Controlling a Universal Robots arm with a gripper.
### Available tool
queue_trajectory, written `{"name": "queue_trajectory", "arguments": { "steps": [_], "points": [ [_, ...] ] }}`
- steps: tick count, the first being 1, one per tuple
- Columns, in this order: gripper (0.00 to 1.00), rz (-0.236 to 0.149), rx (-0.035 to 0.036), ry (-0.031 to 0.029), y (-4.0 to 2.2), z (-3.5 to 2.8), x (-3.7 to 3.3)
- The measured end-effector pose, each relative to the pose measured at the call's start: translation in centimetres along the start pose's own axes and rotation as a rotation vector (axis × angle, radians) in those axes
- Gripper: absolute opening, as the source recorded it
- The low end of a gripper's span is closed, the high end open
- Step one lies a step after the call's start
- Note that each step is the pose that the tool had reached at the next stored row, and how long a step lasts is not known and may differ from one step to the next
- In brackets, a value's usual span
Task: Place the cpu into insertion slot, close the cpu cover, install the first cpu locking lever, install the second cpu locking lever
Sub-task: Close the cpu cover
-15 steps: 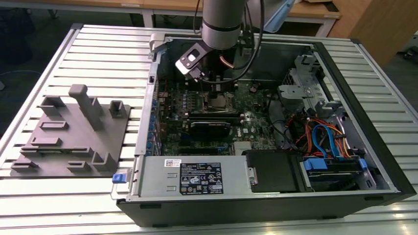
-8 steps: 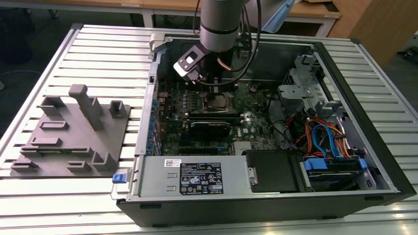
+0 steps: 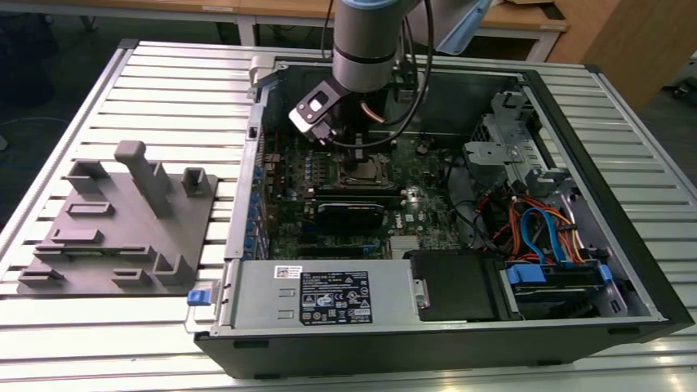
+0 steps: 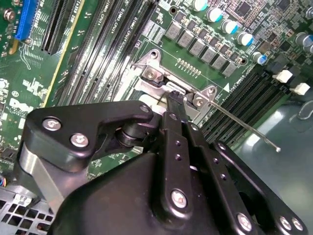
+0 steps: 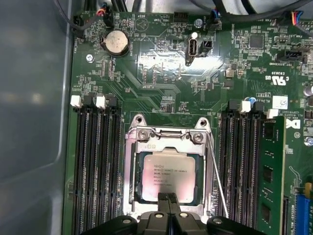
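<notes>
The cpu (image 5: pixel 168 174), a silver-grey square chip, lies in the insertion slot (image 5: pixel 171 133) on the green board. The cpu cover (image 5: pixel 134 166), a silver frame, lies flat around it, and the chip shows through the cut-out. My gripper (image 5: pixel 168 198) is shut with nothing between the fingers. Its tips rest on the middle of the cover's edge, at the rim of the chip. In the second wrist view the gripper (image 4: pixel 175 98) presses on the socket's metal end. A thin wire locking lever (image 4: pixel 244 126) stands out free beside the socket. It also angles away from the cover's corner. In the exterior view the gripper (image 3: pixel 351 151) hangs over the cpu (image 3: pixel 360 171).
Long black memory slots (image 5: pixel 98 171) flank the socket, and a green memory stick (image 5: pixel 271 171) stands in one. A coin battery (image 5: pixel 116 41) sits further along the board. The case wall (image 3: pixel 261 90), cables (image 3: pixel 534 224) and drive bay (image 3: pixel 556 282) surround the board. A grey fixture plate (image 3: pixel 114 220) lies at the exterior view's left.
</notes>
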State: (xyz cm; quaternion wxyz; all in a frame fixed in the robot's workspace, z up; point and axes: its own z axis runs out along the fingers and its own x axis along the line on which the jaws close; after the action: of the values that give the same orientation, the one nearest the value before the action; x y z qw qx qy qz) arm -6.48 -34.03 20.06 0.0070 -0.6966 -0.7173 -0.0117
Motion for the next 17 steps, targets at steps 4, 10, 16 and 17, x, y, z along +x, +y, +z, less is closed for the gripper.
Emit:
{"name": "queue_trajectory", "arguments": {
  "steps": [4,10,16,17],
  "points": [
    [0.1,0.0,0.0009,-0.0001,-0.05,0.08,0.0],
    [0.1,0.0,0.0007,0.0002,-0.15,-0.05,0.01],
    [0.1,0.0,0.0011,-0.0003,-0.18,0.15,-0.01],
    [0.1,0.0,0.0012,-0.0004,-0.18,0.17,-0.01]
  ]
}}
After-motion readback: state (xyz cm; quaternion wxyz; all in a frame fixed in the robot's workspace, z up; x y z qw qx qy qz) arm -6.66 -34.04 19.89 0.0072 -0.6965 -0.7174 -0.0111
